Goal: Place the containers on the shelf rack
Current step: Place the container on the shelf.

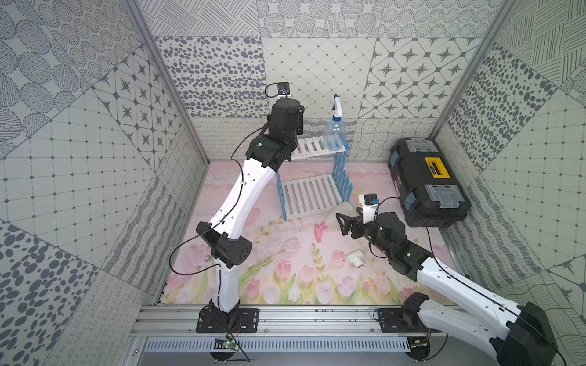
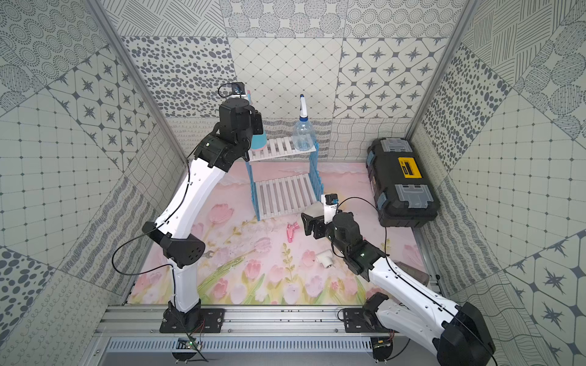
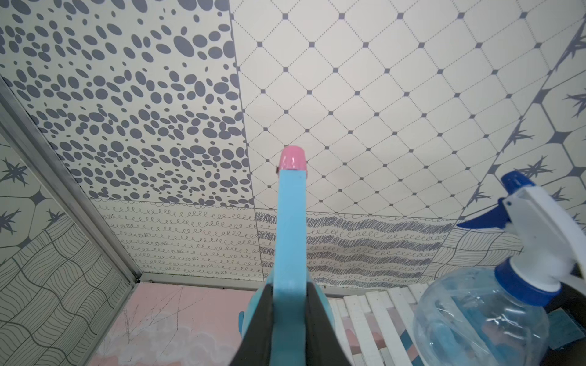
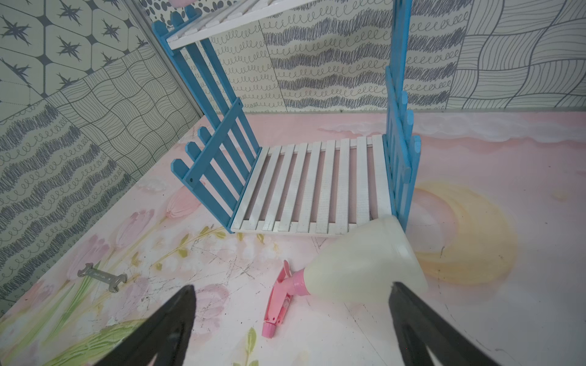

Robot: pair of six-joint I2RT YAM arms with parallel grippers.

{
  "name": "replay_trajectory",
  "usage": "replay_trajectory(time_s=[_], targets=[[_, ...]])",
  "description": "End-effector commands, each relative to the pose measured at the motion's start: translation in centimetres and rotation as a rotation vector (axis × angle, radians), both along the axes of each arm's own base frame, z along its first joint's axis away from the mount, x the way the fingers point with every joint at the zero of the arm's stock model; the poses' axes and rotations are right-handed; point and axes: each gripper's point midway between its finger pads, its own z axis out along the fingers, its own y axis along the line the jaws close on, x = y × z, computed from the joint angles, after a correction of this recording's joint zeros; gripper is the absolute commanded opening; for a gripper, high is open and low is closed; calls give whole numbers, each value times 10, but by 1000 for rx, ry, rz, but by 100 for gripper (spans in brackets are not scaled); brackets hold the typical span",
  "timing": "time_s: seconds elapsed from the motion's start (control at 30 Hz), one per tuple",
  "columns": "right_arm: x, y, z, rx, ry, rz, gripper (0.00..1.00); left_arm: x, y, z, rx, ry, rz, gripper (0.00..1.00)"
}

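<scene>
Being clamped in the left hand (image 3: 290, 286), the light blue bottle (image 3: 290, 237) is being placed on the top tier of the shelf rack (image 1: 309, 146); release seems due, right hand (image 4: 291, 286) apart beside the lying cream bottle (image 4: 364, 263)

The blue-picket rack's lower white slatted shelf (image 1: 309, 196), centre frame, lies open frontward; a toppled cream cone spray bottle (image 1: 347, 209) crowds its lower-right corner. The black plastic toolbox (image 1: 428, 183) walls the right.

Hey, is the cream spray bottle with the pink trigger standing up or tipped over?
Tipped over: the cream bottle lies on its side on the mat, pink trigger flat on it.
</scene>
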Motion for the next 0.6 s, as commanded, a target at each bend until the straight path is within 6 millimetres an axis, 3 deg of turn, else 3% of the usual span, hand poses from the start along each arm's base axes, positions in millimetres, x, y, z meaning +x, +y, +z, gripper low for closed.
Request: replay_trajectory(time_s=[0.0, 0.57], targets=[[5, 3, 0, 31, -5, -7, 97, 1, 2, 0, 28, -1, 37, 0], [9, 11, -11, 38, 41, 5, 97, 5, -10, -33, -35, 100, 2, 0]])
